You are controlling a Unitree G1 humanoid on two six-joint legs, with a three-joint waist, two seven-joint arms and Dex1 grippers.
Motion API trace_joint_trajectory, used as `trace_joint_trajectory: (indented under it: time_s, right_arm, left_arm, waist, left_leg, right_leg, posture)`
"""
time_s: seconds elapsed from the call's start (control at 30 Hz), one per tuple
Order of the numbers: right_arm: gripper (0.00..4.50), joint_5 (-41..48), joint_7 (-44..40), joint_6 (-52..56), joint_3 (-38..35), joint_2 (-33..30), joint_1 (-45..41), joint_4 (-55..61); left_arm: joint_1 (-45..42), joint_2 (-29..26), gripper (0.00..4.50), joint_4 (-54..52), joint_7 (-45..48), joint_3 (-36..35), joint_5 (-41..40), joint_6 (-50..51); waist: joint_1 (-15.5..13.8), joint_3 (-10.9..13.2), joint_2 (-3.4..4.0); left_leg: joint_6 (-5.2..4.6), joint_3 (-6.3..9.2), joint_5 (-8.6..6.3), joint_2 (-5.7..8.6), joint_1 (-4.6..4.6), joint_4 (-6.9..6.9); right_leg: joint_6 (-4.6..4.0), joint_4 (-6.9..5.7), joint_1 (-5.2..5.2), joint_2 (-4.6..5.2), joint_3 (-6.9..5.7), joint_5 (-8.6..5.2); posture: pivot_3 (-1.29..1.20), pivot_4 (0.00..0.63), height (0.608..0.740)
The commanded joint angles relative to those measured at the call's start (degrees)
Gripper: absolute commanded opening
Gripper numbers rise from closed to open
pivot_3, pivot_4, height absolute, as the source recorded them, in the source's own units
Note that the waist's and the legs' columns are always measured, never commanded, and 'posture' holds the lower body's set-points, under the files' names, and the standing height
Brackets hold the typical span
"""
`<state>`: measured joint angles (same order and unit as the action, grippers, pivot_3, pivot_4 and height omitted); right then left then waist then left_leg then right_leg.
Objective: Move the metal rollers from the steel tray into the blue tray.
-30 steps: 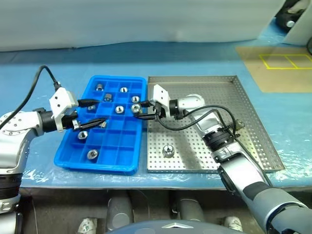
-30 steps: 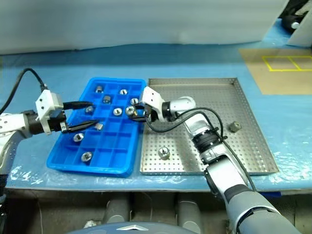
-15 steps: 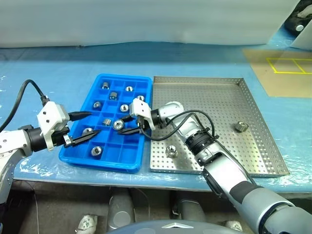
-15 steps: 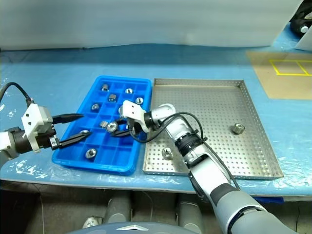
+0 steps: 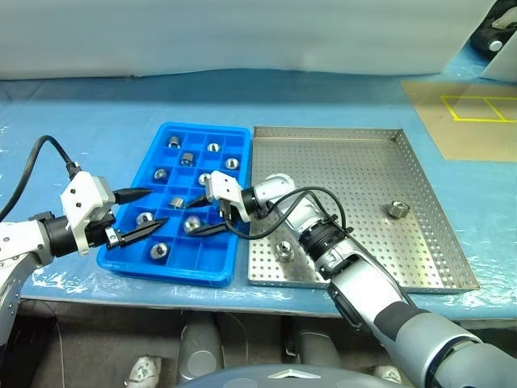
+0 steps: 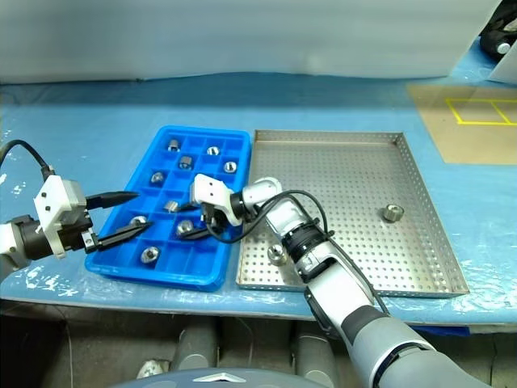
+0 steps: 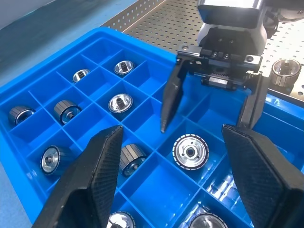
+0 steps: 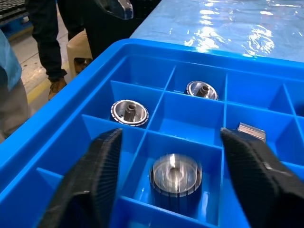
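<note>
Since a second ago the right gripper (image 5: 208,217) has carried its roller from the blue tray's right edge leftward into the tray, and its fingers have come apart; a metal roller (image 8: 175,179) now sits in the compartment directly under them, blurred in the right wrist view, so it may not have settled. The left gripper (image 5: 147,211) hangs over the left side of the blue tray (image 5: 241,137) with its fingers apart and nothing between them.

Risks, as I judge them: the right fingertips sit low over the grid, so pulling back sideways instead of lifting first could catch a divider wall and jolt the tray, or nudge the freshly dropped roller. The two grippers also point toward each other over the same tray, and a careless swing could bring their fingers together.

Contents: the blue tray holds about ten rollers, each in its own square compartment, spread over the far and middle rows, with one at the near left; several compartments on the near and right side are bare. The steel tray (image 5: 420,166), just right of the blue one, holds two rollers: one (image 5: 283,250) near its near-left corner, beside the right forearm, and one (image 5: 396,209) far off toward the right rim.
</note>
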<state>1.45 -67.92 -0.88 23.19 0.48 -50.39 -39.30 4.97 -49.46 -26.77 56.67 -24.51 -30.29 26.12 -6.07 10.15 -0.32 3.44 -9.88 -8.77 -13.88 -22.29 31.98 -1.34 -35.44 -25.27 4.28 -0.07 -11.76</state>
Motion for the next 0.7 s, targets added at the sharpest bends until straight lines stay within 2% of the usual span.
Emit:
trace_joint_trajectory:
  time_s: [0.03,0.17,0.37,0.5,0.7]
  right_arm:
    - [3.98,-0.1,1.0,-0.3,-1.2,-0.3,-0.7,-0.3]
    - [3.98,1.3,2.0,1.0,-4.0,-2.5,-1.1,1.6]
    - [3.98,5.0,1.3,7.3,-9.1,-10.4,0.3,12.3]
    - [3.98,8.4,2.8,15.7,-14.8,-17.8,2.2,18.7]
    - [3.98,8.5,8.5,20.9,-21.7,-29.0,9.1,26.1]
  left_arm:
    - [-1.4,-1.1,3.51,-0.6,-0.1,-0.4,-0.8,-0.2]
    - [-4.5,-1.1,3.51,1.2,0.7,2.4,-0.4,-0.8]
    - [-13.2,0.5,3.51,6.0,2.4,10.5,0.7,-2.6]
    - [-23.6,4.9,3.51,13.3,3.3,18.3,3.5,-5.8]
    - [-37.7,14.0,3.51,27.2,7.2,27.4,8.0,-12.7]
  waist:
    - [0.0,0.0,0.00]
    - [-0.2,0.0,0.00]
    - [-0.1,0.0,-0.02]
    - [0.2,0.0,-0.01]
    - [1.8,0.0,-0.03]
  left_leg:
    - [0.00,0.00,0.00,0.00,0.02,0.00]
    - [0.01,0.00,0.01,0.01,0.05,0.00]
    - [0.02,0.00,0.01,0.04,0.06,0.16]
    - [0.17,-0.02,0.11,0.04,0.09,0.18]
    - [0.29,-0.06,0.19,0.10,0.16,0.27]
  right_leg:
    - [0.00,-0.01,0.01,0.00,0.00,0.00]
    - [0.00,-0.04,0.04,0.01,0.01,0.00]
    - [0.00,-0.14,0.06,0.01,0.04,0.00]
    - [0.00,-0.21,0.06,-0.03,0.09,0.01]
    - [0.02,-0.23,0.13,-0.06,0.24,0.03]
  posture:
    - [0.22,0.150,0.740]
    - [0.16,0.150,0.740]
    - [0.05,0.150,0.740]
    - [-0.02,0.150,0.740]
    - [-0.24,0.150,0.740]
